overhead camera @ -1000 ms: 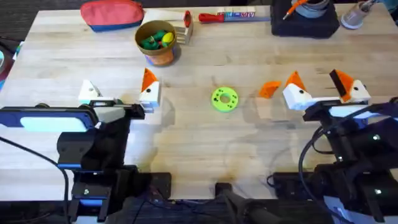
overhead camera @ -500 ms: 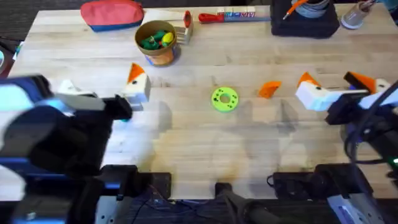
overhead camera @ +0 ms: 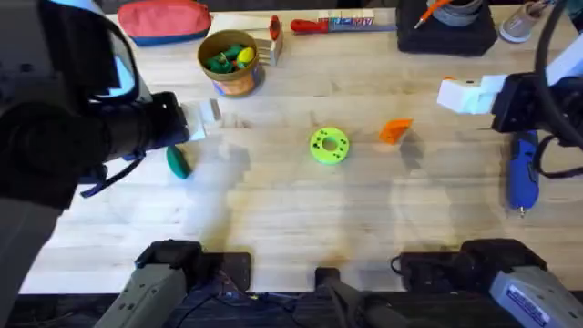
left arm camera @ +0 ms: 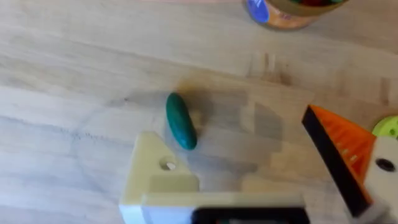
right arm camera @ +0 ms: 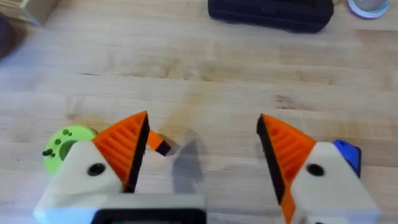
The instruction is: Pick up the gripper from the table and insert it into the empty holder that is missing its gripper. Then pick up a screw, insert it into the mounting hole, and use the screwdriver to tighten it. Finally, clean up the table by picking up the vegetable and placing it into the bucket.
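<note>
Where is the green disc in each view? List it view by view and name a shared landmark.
Overhead: the green disc lies near the middle, beside the orange wedge.
Left wrist: a sliver of the disc peeks past the orange-padded finger.
Right wrist: the disc sits behind one finger, with the wedge close by.
Landmark: the orange wedge, in the overhead and right wrist views.

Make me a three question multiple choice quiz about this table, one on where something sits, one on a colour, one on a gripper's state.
1. Where is the loose orange gripper?
A. in the bucket
B. on the table right of the green disc
C. on the red pouch

2. What colour is the screwdriver?
A. blue
B. red
C. white

3. How is the right gripper?
A. shut on the screwdriver
B. shut on the vegetable
C. open, holding nothing

Answers: B, it lies on bare wood beside the disc; A, its body is bright blue; C, its fingers stand apart over bare table.
</note>
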`<state>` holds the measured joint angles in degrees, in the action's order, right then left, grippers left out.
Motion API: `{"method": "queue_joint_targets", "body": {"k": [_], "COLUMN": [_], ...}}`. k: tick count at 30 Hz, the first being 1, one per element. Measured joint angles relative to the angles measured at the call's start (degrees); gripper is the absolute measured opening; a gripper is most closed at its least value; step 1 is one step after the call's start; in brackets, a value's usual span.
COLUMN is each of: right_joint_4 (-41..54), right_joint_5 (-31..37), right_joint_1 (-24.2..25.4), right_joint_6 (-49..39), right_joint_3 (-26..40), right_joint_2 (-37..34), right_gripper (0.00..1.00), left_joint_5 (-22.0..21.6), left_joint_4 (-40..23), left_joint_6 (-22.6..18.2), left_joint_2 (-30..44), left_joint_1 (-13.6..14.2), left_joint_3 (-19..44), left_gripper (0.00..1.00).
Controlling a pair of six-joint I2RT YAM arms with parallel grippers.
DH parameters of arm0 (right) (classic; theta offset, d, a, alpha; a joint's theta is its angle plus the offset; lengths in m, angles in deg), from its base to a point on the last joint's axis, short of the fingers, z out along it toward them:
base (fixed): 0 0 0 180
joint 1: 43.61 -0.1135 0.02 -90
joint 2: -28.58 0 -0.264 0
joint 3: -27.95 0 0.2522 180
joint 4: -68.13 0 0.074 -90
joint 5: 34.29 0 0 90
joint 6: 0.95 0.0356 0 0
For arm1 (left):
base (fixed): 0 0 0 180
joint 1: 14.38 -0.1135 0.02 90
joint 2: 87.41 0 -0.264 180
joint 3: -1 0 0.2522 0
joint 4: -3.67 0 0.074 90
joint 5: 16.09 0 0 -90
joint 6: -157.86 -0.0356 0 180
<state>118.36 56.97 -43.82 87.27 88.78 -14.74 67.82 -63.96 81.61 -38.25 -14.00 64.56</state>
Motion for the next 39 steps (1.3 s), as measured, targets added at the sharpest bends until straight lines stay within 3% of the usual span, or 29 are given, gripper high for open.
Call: {"method": "queue_joint_targets", "body": {"k": [2, 3, 5, 12, 14, 19, 22, 24, 25, 29, 30, 33, 35, 36, 39], "right_joint_4": [0.0, 0.0, 0.0, -0.1, -0.1, -0.1, -0.1, -0.1, -0.1, 0.0, 0.0, 0.0, 0.0, 0.0, 0.0], "right_joint_5": [0.0, 0.0, 0.0, 0.0, 0.0, 0.0, 0.0, 0.0, 0.0, 0.0, 0.0, 0.0, 0.0, 0.0, 0.0], "right_joint_1": [0.0, 0.0, 0.0, 0.0, 0.0, 0.0, 0.0, 0.0, 0.0, 0.0, 0.0, 0.0, 0.0, 0.0, 0.0], "right_joint_6": [0.0, 0.0, 0.0, 0.0, 0.0, 0.0, 0.0, 0.0, 0.0, 0.0, 0.0, 0.0, 0.0, 0.0, 0.0], "right_joint_3": [0.0, 0.0, 0.0, 0.0, 0.0, 0.0, 0.0, 0.0, 0.0, 0.0, 0.0, 0.0, 0.0, 0.0, 0.0], "right_joint_2": [-0.8, -1.8, -2.4, -2.9, -2.9, -2.9, -2.9, -2.9, -2.9, -2.9, -2.9, -2.7, -2.5, -2.4, -2.4], "right_gripper": [0.992, 0.992, 0.992, 0.992, 0.992, 0.992, 0.992, 0.992, 0.992, 0.992, 0.991, 0.992, 0.991, 0.991, 0.991], "left_joint_5": [-0.7, -1.9, -2.6, -2.5, -2.0, -1.0, -1.0, -1.0, -0.2, 5.6, 6.9, 9.8, 10.7, 11.1, 11.7], "left_joint_4": [-2.0, -3.9, -4.0, 0.7, 1.7, 0.9, -1.4, -2.2, -1.3, 4.7, 6.4, 11.7, 14.5, 15.9, 19.0], "left_joint_6": [2.6, 10.7, 15.5, 22.4, 23.3, 23.3, 22.3, 20.9, 16.1, 6.1, 3.6, -2.9, -6.5, -7.9, -11.0], "left_joint_2": [2.0, 4.9, 6.8, 15.0, 18.0, 20.3, 18.1, 15.3, 9.0, -0.7, -2.7, -8.0, -10.2, -10.8, -11.3], "left_joint_1": [-0.5, -3.6, -6.2, -12.6, -13.2, -13.3, -13.3, -12.7, -9.4, -0.7, 1.7, 8.7, 11.7, 12.9, 15.1], "left_joint_3": [0.0, 0.0, 0.0, -3.6, -4.8, -5.3, -5.2, -4.9, -4.3, -3.8, -3.8, -3.5, -3.4, -3.3, -3.2], "left_gripper": [0.986, 0.986, 0.985, 0.987, 0.819, 0.057, 0.011, 0.014, 0.013, 0.018, 0.097, 0.580, 0.883, 0.959, 0.987]}}
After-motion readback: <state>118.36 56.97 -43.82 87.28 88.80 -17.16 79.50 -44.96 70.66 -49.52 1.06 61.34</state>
